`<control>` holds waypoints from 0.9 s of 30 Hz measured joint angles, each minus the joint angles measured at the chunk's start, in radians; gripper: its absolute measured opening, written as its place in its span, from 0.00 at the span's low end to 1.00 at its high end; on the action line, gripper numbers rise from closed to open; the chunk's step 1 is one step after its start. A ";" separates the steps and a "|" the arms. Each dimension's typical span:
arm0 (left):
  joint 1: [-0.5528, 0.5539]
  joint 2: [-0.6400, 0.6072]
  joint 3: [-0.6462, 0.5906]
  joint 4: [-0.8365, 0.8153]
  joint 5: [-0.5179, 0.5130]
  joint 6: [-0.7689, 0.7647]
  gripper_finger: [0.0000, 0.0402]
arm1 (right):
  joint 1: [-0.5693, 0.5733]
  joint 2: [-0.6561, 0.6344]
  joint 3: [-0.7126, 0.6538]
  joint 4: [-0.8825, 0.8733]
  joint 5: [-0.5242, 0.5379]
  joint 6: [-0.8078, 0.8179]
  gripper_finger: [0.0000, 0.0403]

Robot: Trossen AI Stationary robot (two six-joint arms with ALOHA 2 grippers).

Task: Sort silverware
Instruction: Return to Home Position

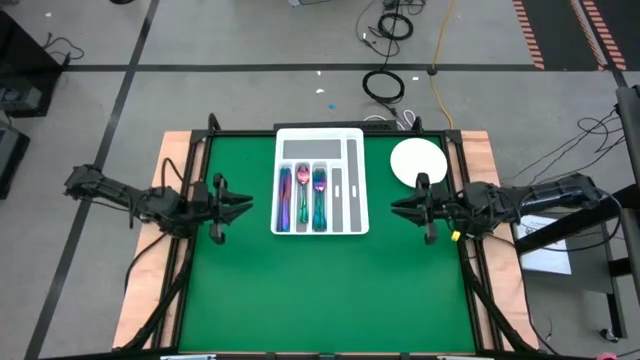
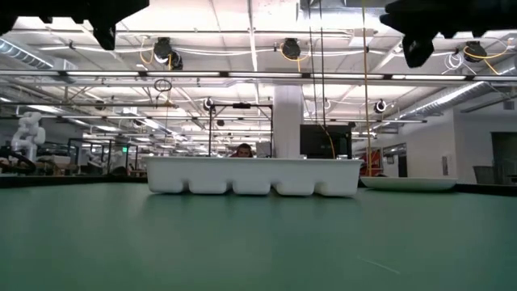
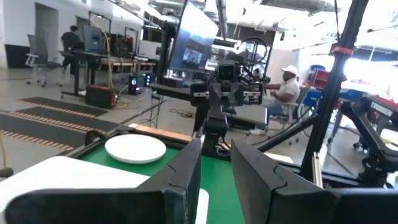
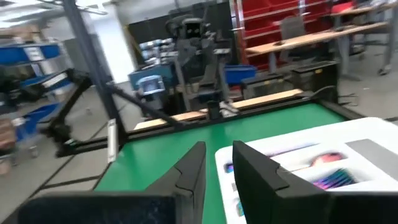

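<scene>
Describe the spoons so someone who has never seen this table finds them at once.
On the green table stands a white compartmented tray. Of its three filled long slots, the spoons lie in the middle one; rounded pink bowls set them apart from the blue-purple pieces and teal pieces flanking them.

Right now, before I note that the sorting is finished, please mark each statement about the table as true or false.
1. All the silverware in view lies inside the white compartmented tray. True.
2. A spoon lies on the round plate. False: nothing lies on the round white plate.
3. The left gripper holds a fork. False: the left gripper holds nothing, its jaws are apart, and it hangs to the left of the tray.
4. The right gripper hangs to the right of the tray, near the plate. True.
5. One knife lies loose on the green mat. False: no silverware shows on the green mat.
</scene>
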 joint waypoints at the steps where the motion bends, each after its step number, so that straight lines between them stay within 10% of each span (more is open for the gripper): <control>1: 0.003 -0.002 0.000 -0.009 0.008 0.001 0.21 | -0.004 -0.014 -0.021 0.007 -0.026 0.005 0.17; 27: 0.092 -0.042 -0.051 -0.090 0.105 -0.017 0.01 | -0.041 -0.302 -0.248 -0.032 -0.180 -0.019 0.17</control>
